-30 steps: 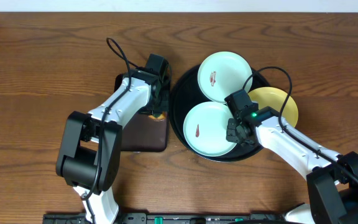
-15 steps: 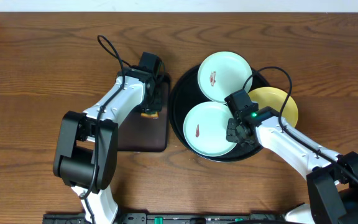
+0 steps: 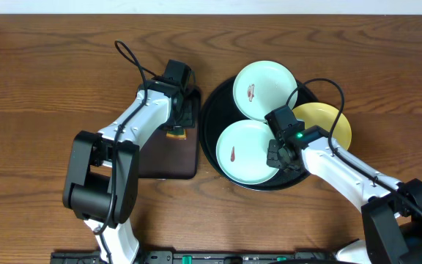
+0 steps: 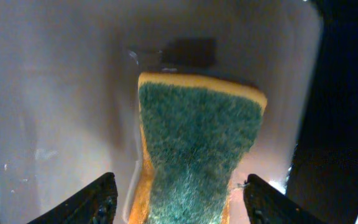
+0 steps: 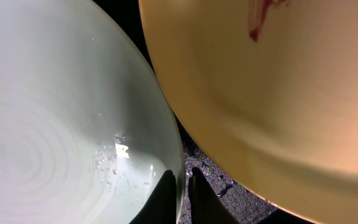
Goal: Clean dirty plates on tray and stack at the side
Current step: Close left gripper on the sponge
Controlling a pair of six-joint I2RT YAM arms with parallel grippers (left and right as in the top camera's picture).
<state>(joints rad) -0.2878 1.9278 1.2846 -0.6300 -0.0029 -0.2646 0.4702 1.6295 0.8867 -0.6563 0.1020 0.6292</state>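
We've got the left tool (image 4: pixel 179 190) spread wide & gripping nothing, fingers either side of the yellow sponge w/ green scrub face (image 4: pixel 197 143), which lies flat on the rectangular dark-brown tray (image 3: pixel 168 158), prob. lined up to grab it for wiping. The right tool (image 5: pixel 183 186) is nearly closed, pinching the rim of the near pale mint-blue round plate (image 3: pixel 244 154), we reckon to steady it. That plate, the far mint-blue plate (image 3: pixel 264 89) & the pale yellow plate (image 3: pixel 332 121) all rest on the large round glossy black tray (image 3: pixel 209 117) on the wooden bench (image 3: pixel 50 73), smears not yet cleaned.
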